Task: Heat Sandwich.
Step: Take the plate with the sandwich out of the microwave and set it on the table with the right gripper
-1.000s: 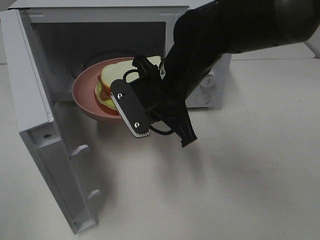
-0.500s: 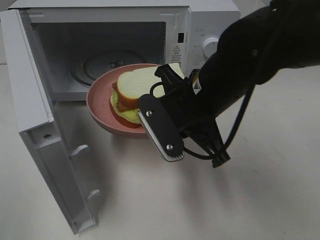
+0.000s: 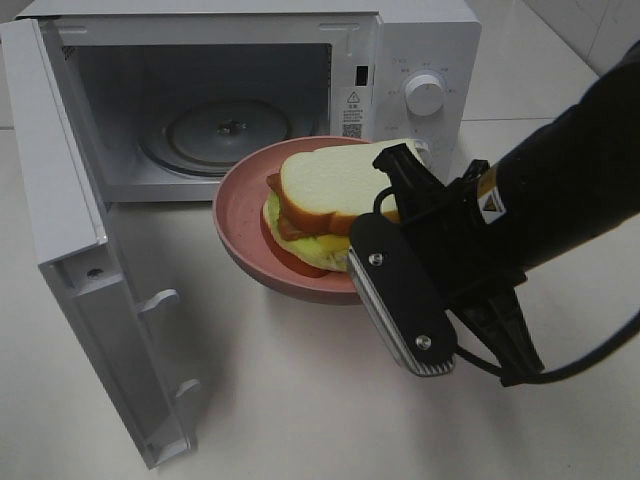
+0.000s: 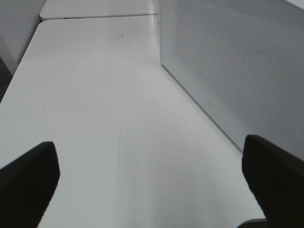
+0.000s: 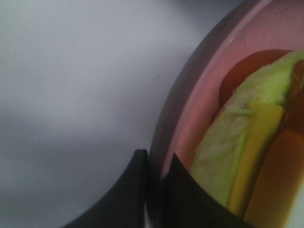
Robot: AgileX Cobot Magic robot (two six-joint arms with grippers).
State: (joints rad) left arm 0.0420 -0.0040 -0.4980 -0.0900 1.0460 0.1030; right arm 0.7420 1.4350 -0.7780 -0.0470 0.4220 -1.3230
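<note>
The sandwich (image 3: 330,190), white bread over green and reddish layers, lies on a round pink plate (image 3: 240,215). The plate hangs in the air in front of the open microwave (image 3: 420,60). My right gripper (image 3: 360,268) is shut on the plate's near right rim. In the right wrist view its fingers (image 5: 137,190) pinch the plate's rim (image 5: 190,99), beside the sandwich's filling (image 5: 237,156). My left gripper (image 4: 152,190) stands wide open over bare table and holds nothing; it does not show in the exterior high view.
The microwave's door (image 3: 60,200) swings out to the left front, and its outer face (image 4: 237,71) runs beside my left gripper. The glass turntable (image 3: 225,130) lies bare inside. A white table (image 3: 300,400) spreads in front.
My right arm has drawn the plate with the sandwich out of the microwave's opening, toward the front right. The turntable now shows almost in full.
</note>
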